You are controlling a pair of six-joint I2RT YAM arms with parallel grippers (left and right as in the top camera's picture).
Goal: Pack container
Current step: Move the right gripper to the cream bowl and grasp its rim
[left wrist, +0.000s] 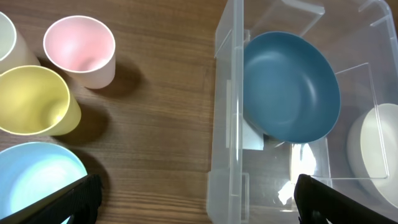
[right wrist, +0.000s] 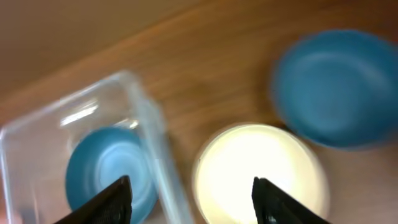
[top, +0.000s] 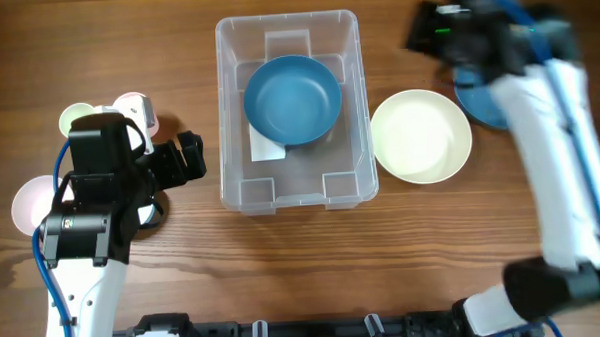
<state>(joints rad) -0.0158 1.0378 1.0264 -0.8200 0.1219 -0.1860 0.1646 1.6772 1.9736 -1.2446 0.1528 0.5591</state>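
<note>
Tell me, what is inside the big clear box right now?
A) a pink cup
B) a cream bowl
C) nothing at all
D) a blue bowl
D: the blue bowl sits inside the clear box, while the cream bowl and the pink cup stand outside it on the table.

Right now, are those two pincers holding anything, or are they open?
Left pincer: open, holding nothing.
Right pincer: open, holding nothing.
</note>
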